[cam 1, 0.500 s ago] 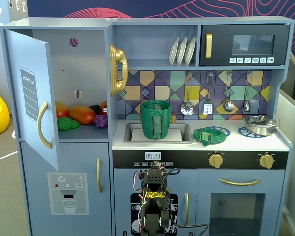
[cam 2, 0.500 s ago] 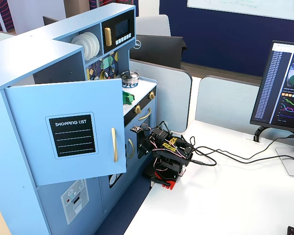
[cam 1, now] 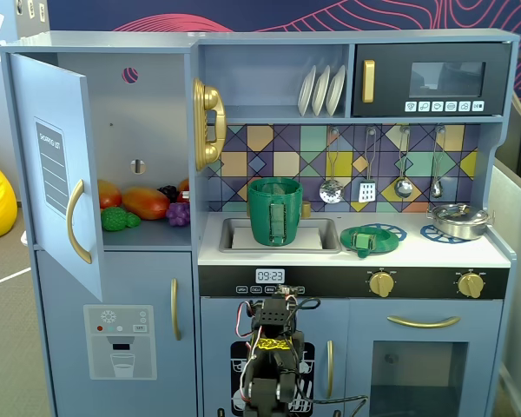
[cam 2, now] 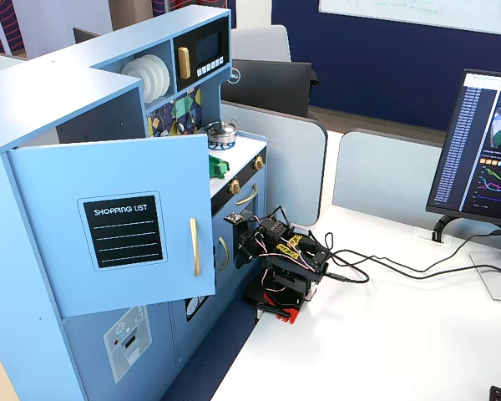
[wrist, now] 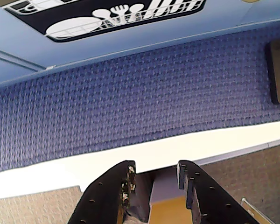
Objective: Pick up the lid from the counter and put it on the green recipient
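Fingers (wrist: pixel 155 170) slightly parted; holding nothing (carpet beyond).

One tall dark-green ribbed plastic pot (cam 1: pixel 275 211). One flat round green lid with a square knob (cam 1: pixel 363 240). One shiny steel pan (cam 1: pixel 458 220). Two blue spoked burner rings (cam 1: pixel 441 234), one under the lid. Three white plates (cam 1: pixel 321 90) in the rack. Four hanging metal utensils (cam 1: pixel 367 185). Two gold stove knobs (cam 1: pixel 381 283). One gold toy phone (cam 1: pixel 207 123). One computer monitor (cam 2: pixel 491 155).
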Controlling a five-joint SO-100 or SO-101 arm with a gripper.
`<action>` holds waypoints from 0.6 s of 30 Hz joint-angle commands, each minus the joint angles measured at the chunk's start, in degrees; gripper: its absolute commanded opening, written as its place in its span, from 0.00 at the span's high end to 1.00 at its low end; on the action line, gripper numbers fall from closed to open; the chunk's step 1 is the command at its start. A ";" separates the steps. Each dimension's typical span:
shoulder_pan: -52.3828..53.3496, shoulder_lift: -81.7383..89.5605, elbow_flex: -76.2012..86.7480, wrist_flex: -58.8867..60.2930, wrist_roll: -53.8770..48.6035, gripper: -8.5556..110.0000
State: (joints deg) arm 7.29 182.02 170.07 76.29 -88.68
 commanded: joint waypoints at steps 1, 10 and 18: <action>8.00 -5.89 -9.76 -11.07 -8.44 0.93; 26.10 -24.70 -40.52 -29.00 -12.04 0.76; 32.34 -24.35 -36.83 -49.13 -5.19 0.52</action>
State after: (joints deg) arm 38.06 157.76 135.09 34.80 -95.62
